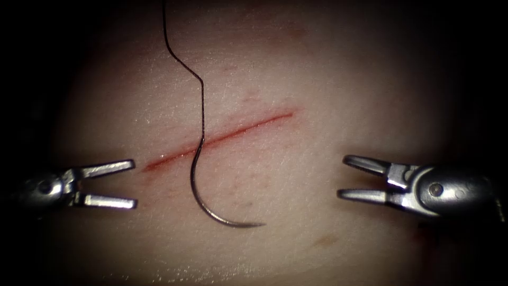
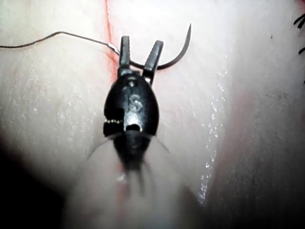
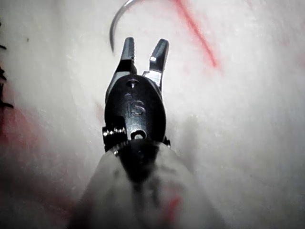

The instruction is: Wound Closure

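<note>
- Two tools lay low in the endoscope frame, well apart, with the needle (image 1: 203,198) between them on the tissue (image 1: 328,95).
- Left arm's tool (image 1: 135,184) sat at the lower left, its jaws spread and grasping nothing; its tips pointed toward the needle's curve without touching it.
- Right arm's tool (image 1: 341,176) sat at the lower right, jaws likewise parted and empty, farther from the needle than the left one.
- The needle rested loose on the surface, not in the tissue: its thread end lay across the cut (image 1: 222,136), its curve swept down below the cut, and its point faced right at the lower centre.
- The thread (image 1: 182,63) ran from the needle up to the top edge of the frame, left of centre.
- In the left wrist view the spread jaws (image 2: 139,52) stood in front of the needle (image 2: 178,52).
</note>
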Robot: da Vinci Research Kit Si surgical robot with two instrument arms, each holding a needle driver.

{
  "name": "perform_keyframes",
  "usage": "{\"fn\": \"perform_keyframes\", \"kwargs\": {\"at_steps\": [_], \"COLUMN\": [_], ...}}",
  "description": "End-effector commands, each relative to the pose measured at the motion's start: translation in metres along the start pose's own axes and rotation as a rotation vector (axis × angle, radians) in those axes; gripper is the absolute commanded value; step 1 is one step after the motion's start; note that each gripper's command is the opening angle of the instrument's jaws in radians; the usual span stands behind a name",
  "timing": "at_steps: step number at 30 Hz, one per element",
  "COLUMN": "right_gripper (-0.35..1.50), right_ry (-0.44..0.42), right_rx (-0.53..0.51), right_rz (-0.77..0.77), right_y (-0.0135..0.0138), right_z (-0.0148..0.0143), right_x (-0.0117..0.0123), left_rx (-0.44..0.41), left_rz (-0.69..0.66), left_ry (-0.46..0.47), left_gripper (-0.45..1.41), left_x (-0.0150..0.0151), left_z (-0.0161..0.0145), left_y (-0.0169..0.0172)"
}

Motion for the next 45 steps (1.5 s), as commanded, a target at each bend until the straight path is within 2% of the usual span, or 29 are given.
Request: {"fn": "perform_keyframes", "kwargs": {"at_steps": [1,8,14,26,30,34,38,45], "right_gripper": [0.57,0.66,0.62,0.69,0.69,0.83,0.89,0.89], "right_ry": [0.002,0.009,0.002,-0.037,-0.043,-0.059,-0.065,-0.070], "right_rx": [0.004,0.009,0.005,-0.020,-0.026,-0.041,-0.048,-0.046], "right_rz": [0.002,-0.004,-0.009,-0.009,-0.008,-0.008,-0.009,-0.013], "right_y": [-0.0009,-0.0016,-0.0023,-0.0025,-0.0026,-0.0026,-0.0028,-0.0032], "right_z": [0.0006,-0.0001,-0.0006,-0.0007,-0.0006,-0.0004,-0.0003,-0.0003], "right_x": [-0.0006,-0.0005,-0.0003,0.0000,0.0000,0.0000,0.0000,-0.0002], "left_rx": [0.000,0.016,0.058,0.104,0.140,0.196,0.226,0.289], "left_rz": [0.004,0.023,0.043,0.073,0.082,0.101,0.125,0.192], "left_ry": [-0.004,-0.033,-0.130,-0.241,-0.301,-0.385,-0.419,-0.525], "left_gripper": [0.39,0.39,0.41,0.52,0.59,0.61,0.62,0.61], "left_x": [-0.0004,0.0000,-0.0007,-0.0011,-0.0016,-0.0021,-0.0027,-0.0048], "left_z": [0.0009,0.0025,0.0055,0.0099,0.0113,0.0124,0.0135,0.0151], "left_y": [0.0006,0.0014,0.0030,0.0061,0.0069,0.0074,0.0080,0.0088]}}
